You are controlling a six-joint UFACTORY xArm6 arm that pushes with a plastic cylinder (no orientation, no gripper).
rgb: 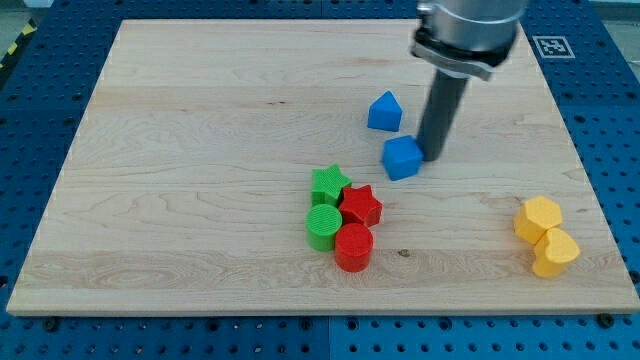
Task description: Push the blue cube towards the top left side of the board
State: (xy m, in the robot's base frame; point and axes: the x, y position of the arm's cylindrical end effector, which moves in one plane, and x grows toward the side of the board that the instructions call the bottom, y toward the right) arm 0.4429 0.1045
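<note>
**Eight blocks on board; tip at blue cube**

My tip (432, 155) touches the right side of the blue cube (402, 158), right of board (200, 150) centre. No fingers fitted; a bare rod only. A blue house-shaped block (384, 111) lies just above-left. Green star (329, 184), red star (361, 206), green cylinder (323, 226) and red cylinder (353, 246) cluster below. Two yellow blocks (545, 236) sit touching at lower right.

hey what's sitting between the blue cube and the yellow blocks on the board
Nothing: in the camera view, bare wood runs from the blue cube to the yellow blocks. My tip sits at the cube's right edge.
</note>
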